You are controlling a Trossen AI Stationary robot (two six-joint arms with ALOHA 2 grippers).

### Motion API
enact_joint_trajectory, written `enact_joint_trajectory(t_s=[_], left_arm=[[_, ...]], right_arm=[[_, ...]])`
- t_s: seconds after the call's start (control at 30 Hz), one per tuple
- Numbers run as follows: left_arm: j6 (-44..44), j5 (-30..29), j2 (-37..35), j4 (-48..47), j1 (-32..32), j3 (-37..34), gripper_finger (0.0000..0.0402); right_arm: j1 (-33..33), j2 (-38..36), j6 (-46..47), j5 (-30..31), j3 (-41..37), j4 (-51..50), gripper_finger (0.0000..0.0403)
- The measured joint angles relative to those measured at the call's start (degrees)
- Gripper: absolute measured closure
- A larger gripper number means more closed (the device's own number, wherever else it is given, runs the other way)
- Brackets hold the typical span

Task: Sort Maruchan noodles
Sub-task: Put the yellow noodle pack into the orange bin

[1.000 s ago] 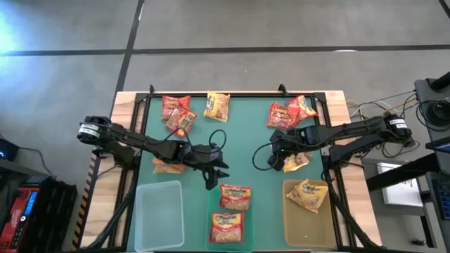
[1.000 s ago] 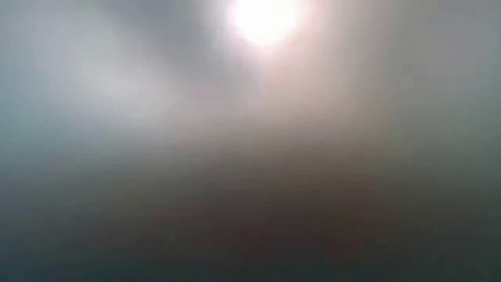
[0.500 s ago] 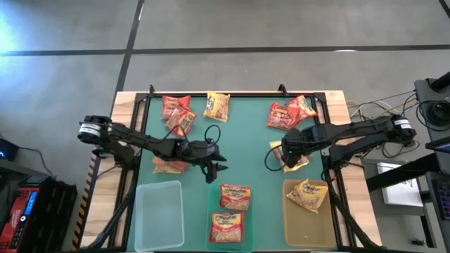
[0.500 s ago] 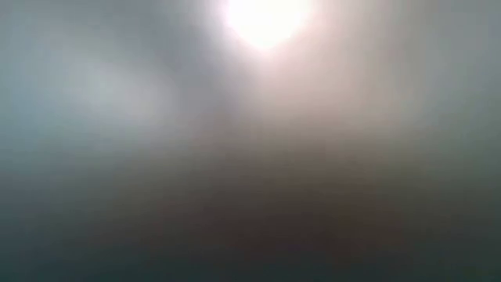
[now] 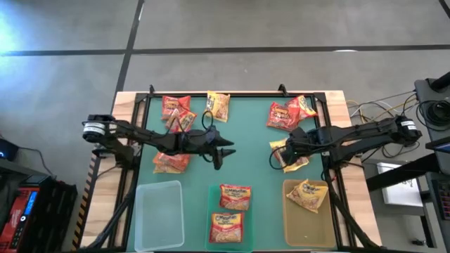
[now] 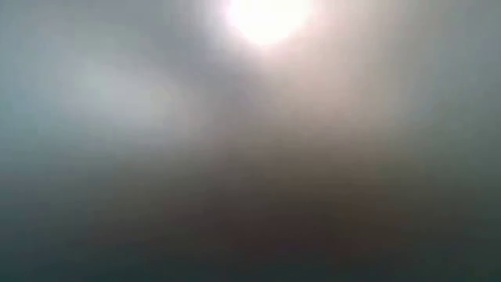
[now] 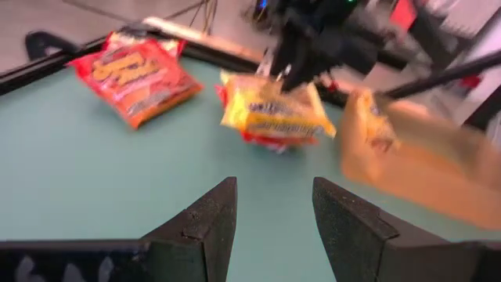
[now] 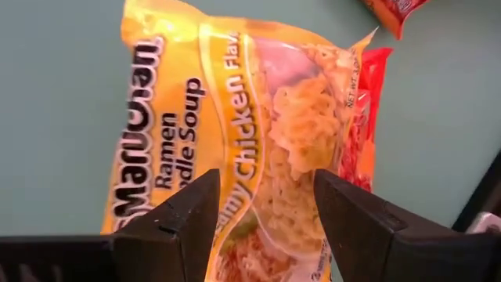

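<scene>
The Maruchan noodles lie spread over the green mat. Two red packets (image 5: 177,112) and a yellow one (image 5: 216,105) are at the far left. Two more red ones (image 5: 290,111) lie at the far right, and an orange-red one (image 5: 171,161) lies under my left arm. My right gripper (image 8: 266,184) stands open and points down over a yellow packet (image 8: 235,133), which lies on a red packet (image 8: 366,117). My left gripper (image 7: 274,192) is open with nothing between its fingers. It hangs over the mat's middle (image 5: 221,151), pointing toward the right arm. My right gripper has one finger (image 8: 184,211) on either side over the yellow packet's printed face, coming from above. I cannot tell whether the fingers touch it. The packet lies flat on the red packet and the mat.
Three shallow bins stand along the near edge. A clear one (image 5: 159,214) is at the left. The middle one (image 5: 247,232) holds two red packets. A tan one (image 5: 307,225) at the right holds a yellow packet (image 5: 307,195). The low view shows only haze.
My left gripper has gone from beside the middle bin toward the far edge and has tipped up a little from a slant to nearer level, facing right. My right gripper has gone a little toward the right edge, onto the yellow packet, and has rolled.
</scene>
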Motion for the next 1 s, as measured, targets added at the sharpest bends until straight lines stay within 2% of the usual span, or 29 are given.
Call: enact_joint_trajectory(t_s=[0.2, 0.5, 0.73, 0.93, 1.0], left_arm=[[-4.4, 5.5, 10.1, 7.8, 2.2, 3.9, 0.0251], [-5.6, 15.4, 24.4, 7.8, 3.7, 18.1, 0.0251], [-11.1, 16.6, 32.7, 7.5, 5.9, 28.4, 0.0251], [-16.8, 25.5, 39.6, 7.4, 7.4, 37.5, 0.0251], [-17.9, 26.6, 41.1, 7.5, 7.6, 39.9, 0.0251]], right_arm=[[0.0, -0.2, 0.1, -0.1, -3.5, 2.4, 0.0204], [0.0, -0.2, 0.0, 0.0, -5.9, 3.1, 0.0204], [0.0, -0.2, 0.0, 0.2, -9.1, 3.2, 0.0204], [0.0, -0.2, -2.3, 0.8, -10.1, 5.9, 0.0204], [0.0, -0.2, -3.8, 1.3, -10.1, 7.7, 0.0204]])
